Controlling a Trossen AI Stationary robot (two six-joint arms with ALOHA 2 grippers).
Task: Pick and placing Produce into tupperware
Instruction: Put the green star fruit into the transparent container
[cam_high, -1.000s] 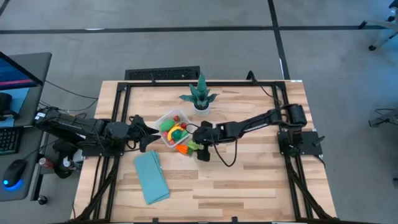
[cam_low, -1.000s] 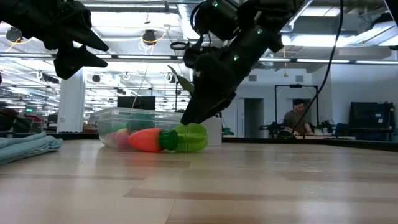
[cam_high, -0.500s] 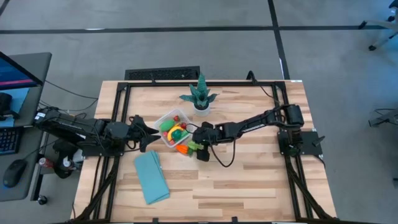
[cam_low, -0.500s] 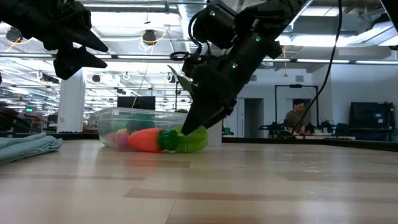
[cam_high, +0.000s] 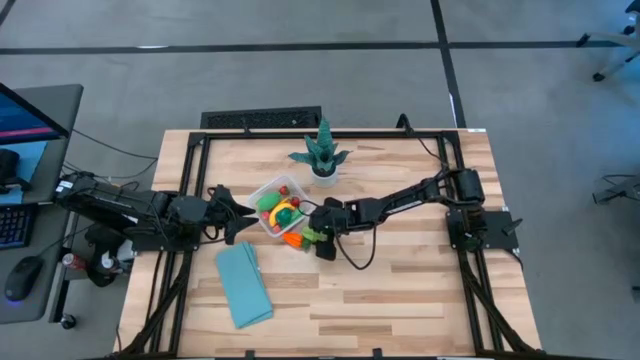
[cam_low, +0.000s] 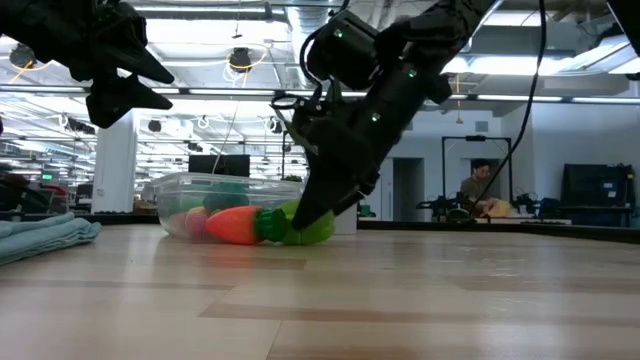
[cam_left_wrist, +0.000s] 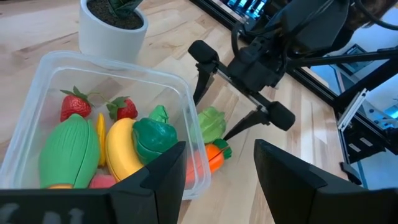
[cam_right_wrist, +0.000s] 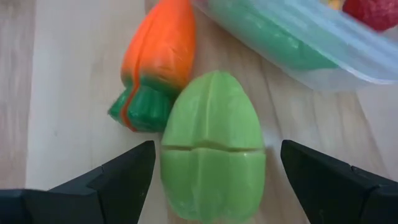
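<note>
Right end effector (cam_right_wrist: 211, 171): fingers spread, straddling the light-green toy vegetable (cam_right_wrist: 212, 146) on the counter (cam_right_wrist: 62, 93).
Advice: lower, centre, pinch below widest part.
Hazard: toy carrot (cam_right_wrist: 155, 59) touching; tupperware (cam_right_wrist: 292, 46) near.

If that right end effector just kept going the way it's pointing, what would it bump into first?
Most likely the light-green ribbed toy vegetable lying on the table: it sits between the right end effector's open fingers, beside the orange toy carrot.

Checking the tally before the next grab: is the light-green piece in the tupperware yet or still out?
Out. The light-green piece lies on the table beside the carrot, outside the tupperware wall, between the open right gripper fingers.
</note>
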